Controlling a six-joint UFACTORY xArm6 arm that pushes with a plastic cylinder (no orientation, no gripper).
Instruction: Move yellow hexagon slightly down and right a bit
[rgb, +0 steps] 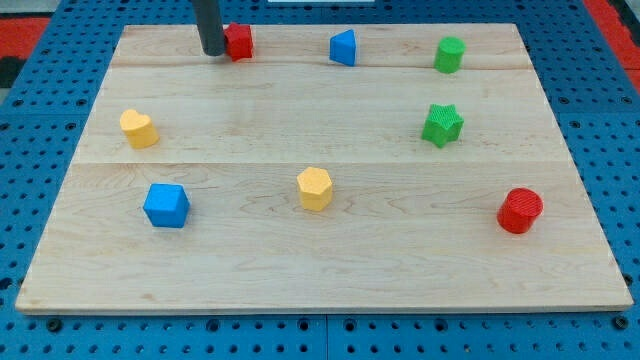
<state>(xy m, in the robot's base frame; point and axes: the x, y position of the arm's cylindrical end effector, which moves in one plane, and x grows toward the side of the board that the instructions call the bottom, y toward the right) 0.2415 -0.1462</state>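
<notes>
- The wooden board (320, 270) carries everything, and most of it is bare; the blocks sit well apart from one another.
- The arm has no jaws at all, so there is nothing to open or clench: only a dark rod coming in at the view's top, its tip (213, 52) touching or just beside the red block (239, 41) near the board's top edge.
- The yellow hexagon (315, 187) sits a little below the board's middle, far from the tip, so I'd judge the push not yet begun; the whole move is left.
- Room looks ample: down and to the right of the hexagon the wood is open, with the red cylinder (520, 210) well off to the right and the bottom edge not close.
- The blue cube (166, 205) and the other yellow block (139, 128) lie on the left, out of the way.
</notes>
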